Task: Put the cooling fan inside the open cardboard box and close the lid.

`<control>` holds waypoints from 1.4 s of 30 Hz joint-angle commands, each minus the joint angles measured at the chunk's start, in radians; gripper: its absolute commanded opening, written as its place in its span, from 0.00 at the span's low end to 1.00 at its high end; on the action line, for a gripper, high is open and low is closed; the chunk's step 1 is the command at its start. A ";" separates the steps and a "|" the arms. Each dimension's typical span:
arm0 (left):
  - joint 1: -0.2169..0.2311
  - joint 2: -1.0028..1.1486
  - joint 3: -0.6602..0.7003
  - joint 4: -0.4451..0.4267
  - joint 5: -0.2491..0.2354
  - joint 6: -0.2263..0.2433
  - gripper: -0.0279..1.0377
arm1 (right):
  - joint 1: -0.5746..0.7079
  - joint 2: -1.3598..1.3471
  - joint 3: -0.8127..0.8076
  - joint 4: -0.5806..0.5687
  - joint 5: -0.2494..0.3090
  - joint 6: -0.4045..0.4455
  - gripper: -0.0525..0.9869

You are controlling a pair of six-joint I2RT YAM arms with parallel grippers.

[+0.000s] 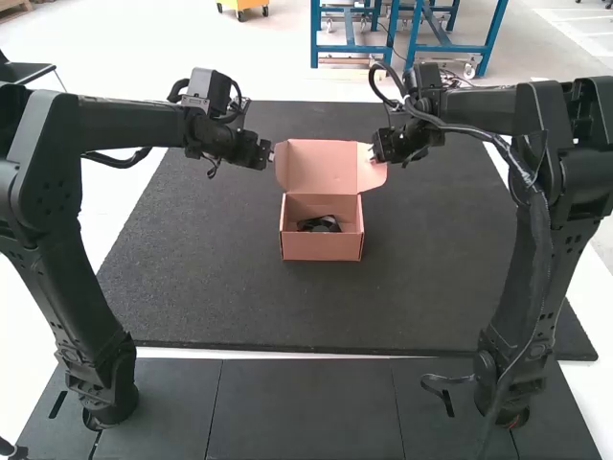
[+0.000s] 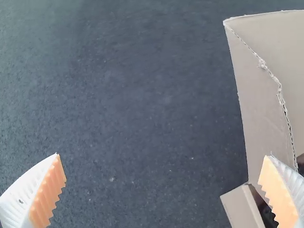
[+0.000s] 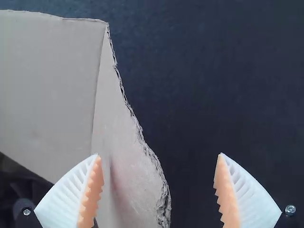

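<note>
Hovering with left end effector [image 1: 265, 153] at one upper corner of the raised lid [image 1: 321, 165] and right end effector [image 1: 381, 153] at the other. Spread wide on the left, half open and closing on the right, pinching nothing yet. On the right, bracketing the lid's side flap [image 3: 128, 166], close against one finger [image 3: 80, 194]. On the left, one finger [image 2: 280, 190] touching or just beside the lid edge; cannot tell which.

Looking down into the box [image 1: 321, 247] at mid mat [image 1: 192, 259]: holds the fan [image 1: 318, 226] flat on its floor, below and between both end effectors, nearer to neither. Judging the placing done and the closing left.

Hinges on the lid's long axis, running arm to arm along the far wall and standing upright between the two end effectors. Probably calls for pushing the top edge toward the arms' bases and down over the opening, evenly from both corners. Risks tipping the light box or catching a flap outside the wall.
</note>
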 commanded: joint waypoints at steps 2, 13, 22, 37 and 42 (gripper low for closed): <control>-0.010 0.014 0.032 0.006 0.015 -0.014 0.93 | -0.017 0.005 0.041 -0.001 -0.019 0.013 0.47; -0.016 0.016 0.033 0.006 0.017 -0.017 0.93 | -0.017 0.002 0.067 -0.020 -0.019 0.015 0.41; -0.022 0.016 0.032 0.006 0.015 -0.017 0.93 | -0.017 -0.001 0.089 -0.057 -0.020 0.010 0.30; -0.037 0.016 0.036 0.008 0.017 -0.022 0.93 | -0.017 -0.013 0.109 -0.113 -0.057 0.003 0.03; -0.045 0.016 0.042 0.008 0.017 -0.031 0.93 | -0.009 -0.015 0.109 -0.121 -0.066 0.007 0.03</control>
